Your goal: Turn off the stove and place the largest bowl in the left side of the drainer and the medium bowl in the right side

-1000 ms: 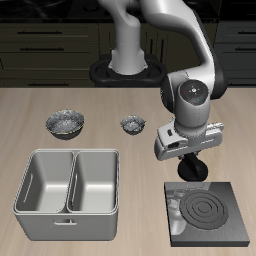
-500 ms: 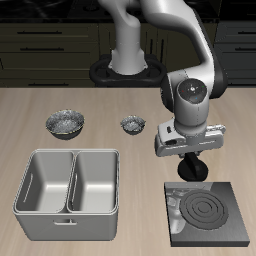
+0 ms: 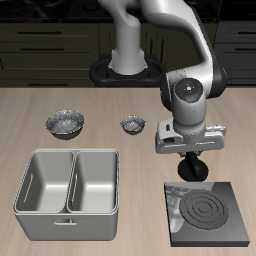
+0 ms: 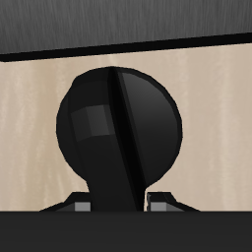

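Simulated kitchen, probably, dark drawer cabinets (image 3: 40, 45) behind, wooden counter (image 3: 30, 110), stove (image 3: 207, 213), drainer (image 3: 68, 192)

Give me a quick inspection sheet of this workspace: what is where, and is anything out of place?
Surface: pale wooden table, tidy.
Job's things: stove near the front edge, its rings dark, not glowing; black knob right below the gripper; drainer with both halves empty; wider bowl behind the drainer, upright on the table; medium bowl beside the wider one.
Clutter: a pale shiny patch at the stove's back corner, cannot tell what.
Grippers: gripper low over the knob; whether it grips, cannot tell.
Cables: nothing seen.
Surroundings: dark cabinets behind the table.
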Controlling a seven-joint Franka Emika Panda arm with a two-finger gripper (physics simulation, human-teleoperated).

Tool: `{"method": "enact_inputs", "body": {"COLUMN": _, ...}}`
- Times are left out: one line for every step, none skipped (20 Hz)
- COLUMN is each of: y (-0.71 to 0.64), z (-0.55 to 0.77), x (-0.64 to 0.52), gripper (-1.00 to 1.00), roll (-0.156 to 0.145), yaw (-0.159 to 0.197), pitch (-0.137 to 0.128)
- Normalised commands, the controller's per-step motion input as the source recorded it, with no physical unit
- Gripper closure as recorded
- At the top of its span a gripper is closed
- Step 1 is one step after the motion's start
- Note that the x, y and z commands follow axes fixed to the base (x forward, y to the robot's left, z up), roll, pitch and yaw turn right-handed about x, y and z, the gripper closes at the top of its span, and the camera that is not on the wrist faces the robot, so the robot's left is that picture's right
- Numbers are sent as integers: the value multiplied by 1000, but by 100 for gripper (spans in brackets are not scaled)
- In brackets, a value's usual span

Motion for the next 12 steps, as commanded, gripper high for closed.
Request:
{"method": "enact_inputs", "body": {"y": -27, "z": 52, "x": -39, "gripper": 100, "roll": 7, "yaw": -40, "pitch": -40}}
{"method": "enact_inputs", "body": {"y": 24, "z": -64, "x": 189, "gripper": 100, "roll": 21, "yaw": -106, "pitch": 50}}
{"method": "enact_inputs", "body": {"y": -59, "z": 47, "x": 40, "gripper": 100, "roll": -50, "yaw": 15, "pitch": -43}}
{"method": "enact_inputs", "body": {"y": -93, "z": 32, "x": 96, "gripper": 100, "roll": 24, "yaw": -96, "pitch": 21}}
{"method": "enact_inputs", "body": {"y": -117, "z": 72, "x": 75, "gripper": 100, "roll": -37, "yaw": -45, "pitch": -16}}
{"method": "enact_inputs", "body": {"y": -59, "z": 93, "x": 25, "gripper": 100, "roll": 1, "yaw": -14, "pitch": -76}}
{"method": "enact_inputs", "body": {"y": -80, "z": 82, "x": 119, "gripper": 100, "roll": -34, "yaw": -33, "pitch": -60}}
{"method": "enact_inputs", "body": {"y": -131, "z": -169, "x": 133, "gripper": 100, "roll": 4, "yaw": -102, "pitch": 117}}
{"method": "enact_inputs", "body": {"y": 0, "z": 0, "x": 0, "gripper": 100, "roll": 0, "yaw": 0, "pitch": 0}}
{"method": "enact_inputs", "body": {"y": 0, "z": 0, "x": 0, "gripper": 100, "roll": 0, "yaw": 0, "pitch": 0}}
{"method": "enact_inputs", "body": {"y": -316, "z": -146, "x": 322, "gripper": 100, "roll": 9, "yaw": -140, "pitch": 37}}
{"method": "enact_inputs", "body": {"y": -94, "z": -13, "x": 72, "gripper": 100, "roll": -20, "yaw": -26, "pitch": 35}}
